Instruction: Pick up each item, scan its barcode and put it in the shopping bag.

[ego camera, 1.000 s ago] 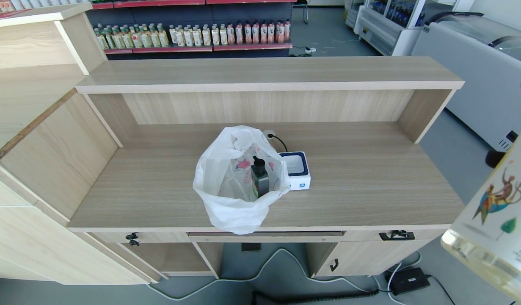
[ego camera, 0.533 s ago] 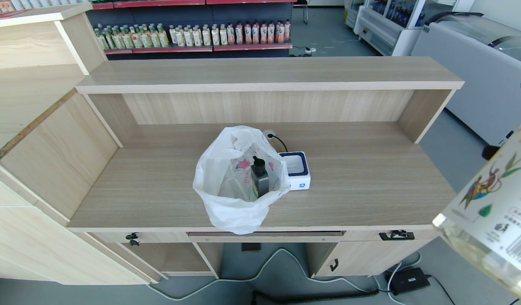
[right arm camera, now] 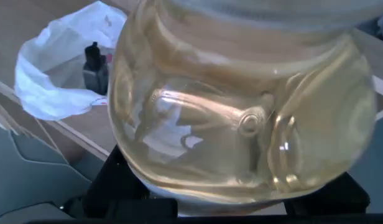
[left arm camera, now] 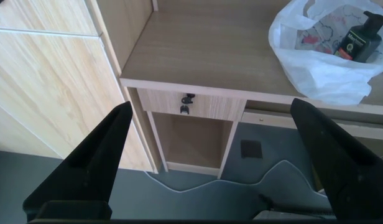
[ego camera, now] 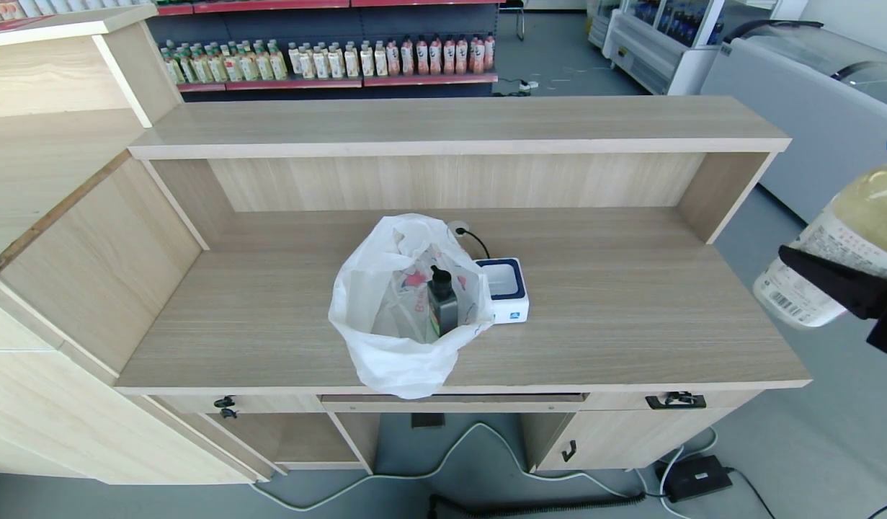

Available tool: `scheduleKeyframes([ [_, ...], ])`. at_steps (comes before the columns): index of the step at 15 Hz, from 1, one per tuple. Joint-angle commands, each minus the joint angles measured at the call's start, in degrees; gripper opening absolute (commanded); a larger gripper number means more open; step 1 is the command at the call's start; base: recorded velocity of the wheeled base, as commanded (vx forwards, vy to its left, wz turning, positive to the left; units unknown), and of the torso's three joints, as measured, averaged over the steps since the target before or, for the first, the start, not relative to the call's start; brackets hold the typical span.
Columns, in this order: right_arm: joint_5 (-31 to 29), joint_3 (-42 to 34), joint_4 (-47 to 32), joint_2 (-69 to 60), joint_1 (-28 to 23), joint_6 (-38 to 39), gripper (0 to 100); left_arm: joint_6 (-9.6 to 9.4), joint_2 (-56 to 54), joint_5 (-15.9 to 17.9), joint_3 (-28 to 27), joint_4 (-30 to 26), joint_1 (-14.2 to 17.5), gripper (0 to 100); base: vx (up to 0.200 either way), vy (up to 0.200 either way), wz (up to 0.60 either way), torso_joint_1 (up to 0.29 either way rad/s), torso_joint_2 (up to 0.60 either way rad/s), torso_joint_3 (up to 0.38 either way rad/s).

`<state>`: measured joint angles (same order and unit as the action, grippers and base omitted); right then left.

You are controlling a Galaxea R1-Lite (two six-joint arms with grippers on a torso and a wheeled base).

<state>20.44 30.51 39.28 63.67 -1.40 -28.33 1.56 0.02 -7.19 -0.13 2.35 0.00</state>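
– Why is the bottle (ego camera: 839, 238) hanging out there, past the right end of the table (ego camera: 630, 303)?

– I'd say it's on its way to be scanned. The scanner (ego camera: 506, 288) sits mid-table, touching or just beside the right side of the shopping bag (ego camera: 385, 346). The bottle is well apart from both, up in the air and tipped over on a slant. The barcode (ego camera: 787, 304) is on the lower end of the label, so that end probably has to face the scanner's window.

– And the bag by the front edge?

– It's propped open with its mouth up, handy for dropping things in. A dark pump bottle (ego camera: 442, 299) stands inside already, so I'd guess one item is done.

– What's the right claw (ego camera: 847, 288) doing?

– It's clamped around the bottle's body. One black finger crosses the label, and the wrist camera looks straight into the pale yellow liquid.

– The other one?

– The left claw (left arm camera: 211, 107) is spread wide and holds nothing. It's up in the air off the table's front left corner, out of the way.
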Motion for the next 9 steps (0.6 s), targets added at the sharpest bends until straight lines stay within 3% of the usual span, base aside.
scheduleKeyframes([
  [1,-1.5,-7.1,11.0,6.8,-13.9,-9.5,0,0.02,0.0,0.0,0.0,0.0,0.0,100,0.0,0.0,0.0,0.0,0.0,0.0],
  [4,-1.6,-7.0,16.9,9.0,-19.7,-13.1,0,0.02,0.0,0.0,0.0,0.0,0.0,100,0.0,0.0,0.0,0.0,0.0,0.0],
  [7,-1.5,-6.7,19.4,11.7,-20.2,-15.7,0,0.02,0.0,0.0,0.0,0.0,0.0,100,0.0,0.0,0.0,0.0,0.0,0.0],
  [9,-1.7,-6.3,19.6,13.8,-20.2,-19.1,0,0.02,0.0,0.0,0.0,0.0,0.0,100,0.0,0.0,0.6,-0.005,0.0,0.0],
])
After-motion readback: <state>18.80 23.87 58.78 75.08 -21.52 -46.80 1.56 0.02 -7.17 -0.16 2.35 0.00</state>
